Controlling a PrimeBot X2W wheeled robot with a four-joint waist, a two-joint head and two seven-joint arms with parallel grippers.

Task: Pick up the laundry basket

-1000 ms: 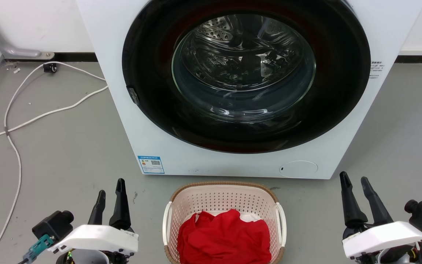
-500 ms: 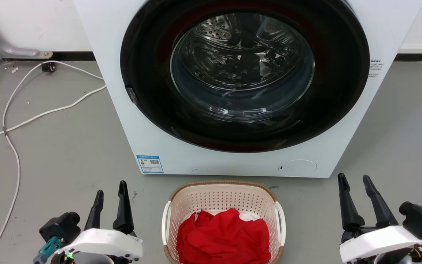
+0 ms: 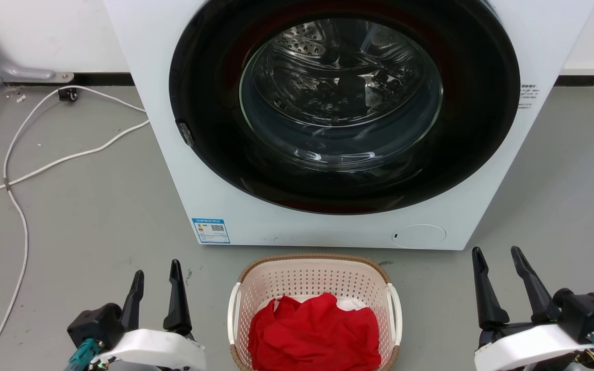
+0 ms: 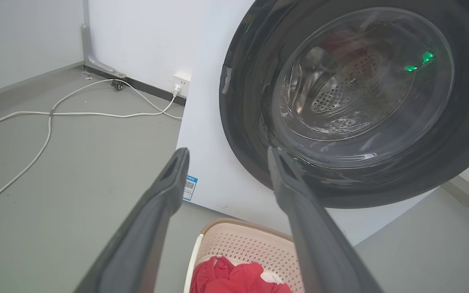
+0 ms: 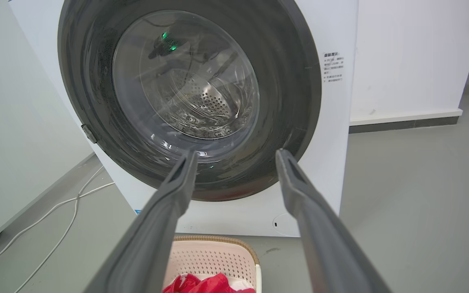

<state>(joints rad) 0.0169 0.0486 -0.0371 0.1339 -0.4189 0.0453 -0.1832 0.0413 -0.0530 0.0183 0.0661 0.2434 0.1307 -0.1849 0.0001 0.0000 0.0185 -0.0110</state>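
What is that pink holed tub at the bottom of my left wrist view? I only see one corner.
Observer: A laundry basket; the head view shows more of it, with a white handle on each side.
Operator: Where's the other arm?
Observer: The right fingers are spread open, apart from the basket on its right.
Operator: Is it full?
Observer: The red cloth heaps in its near part; the far wall is bare.
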